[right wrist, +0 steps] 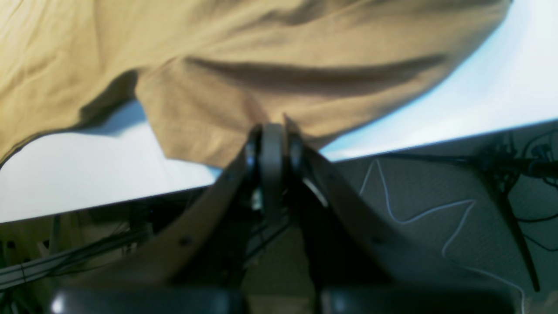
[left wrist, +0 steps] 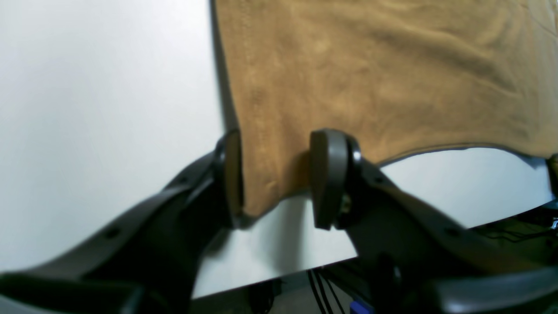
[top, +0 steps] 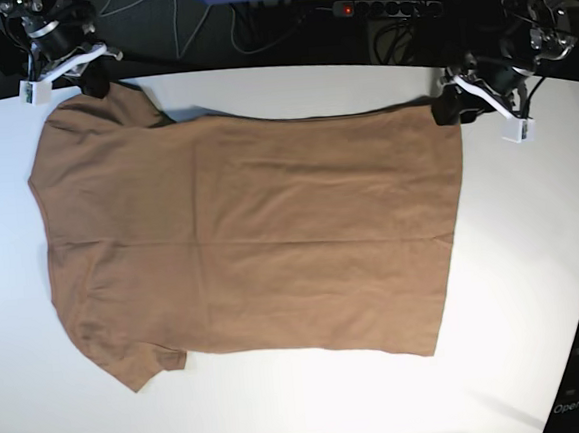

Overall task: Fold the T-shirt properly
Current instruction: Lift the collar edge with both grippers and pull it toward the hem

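2 corners matter: right gripper (right wrist: 272, 131) is clenched on the T-shirt (top: 251, 240) sleeve; left gripper (left wrist: 274, 174) straddles the hem corner, jaws apart. Shirt lies flat on the table (top: 534, 257). Pinch fully before lifting evenly.

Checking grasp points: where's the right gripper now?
Base view, far left corner: right gripper pinches the T-shirt sleeve near the table edge.

The T-shirt (top: 251, 240), plain tan-brown, lies spread nearly flat on the white counter (top: 534, 257), sleeves toward the base view's left, hem toward its right. Its far edge seems slightly lifted at both corners.
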{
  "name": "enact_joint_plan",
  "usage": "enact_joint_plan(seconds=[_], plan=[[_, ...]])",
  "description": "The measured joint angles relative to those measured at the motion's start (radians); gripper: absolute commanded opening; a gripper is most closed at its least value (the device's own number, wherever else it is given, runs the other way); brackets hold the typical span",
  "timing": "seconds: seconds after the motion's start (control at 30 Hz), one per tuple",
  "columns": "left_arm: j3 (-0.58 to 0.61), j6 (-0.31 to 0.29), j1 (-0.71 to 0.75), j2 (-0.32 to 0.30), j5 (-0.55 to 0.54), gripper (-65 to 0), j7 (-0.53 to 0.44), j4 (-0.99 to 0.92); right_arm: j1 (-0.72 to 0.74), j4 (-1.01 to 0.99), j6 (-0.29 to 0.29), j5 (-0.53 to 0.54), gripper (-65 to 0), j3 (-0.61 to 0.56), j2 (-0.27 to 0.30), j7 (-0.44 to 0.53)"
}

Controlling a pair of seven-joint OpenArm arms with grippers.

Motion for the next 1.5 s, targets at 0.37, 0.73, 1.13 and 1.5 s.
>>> enact_joint_plan(seconds=[0.37,0.73,1.13,1.5], plan=[[-0.002,0.005,0.000,0.000,0.006,-62.8,0.016,0.000,0.000,0.000,0.000,0.000,-65.0,0.000,0.000,0.000],[-0.099,0.004,0.005,0.003,0.020,-62.8,0.051,0.003,-0.008,0.054,-0.003,-0.007,-65.0,0.098,-0.005,-0.021],[-0.099,0.008,0.025,0.004,0.037,-62.8,0.075,0.082,-0.027,0.148,-0.004,-0.005,-65.0,0.172,-0.006,-0.023],[-0.099,0.016,-0.004,0.004,0.040,-62.8,0.077,0.117,0.006,0.183,-0.003,-0.005,-65.0,0.172,-0.002,-0.023]])
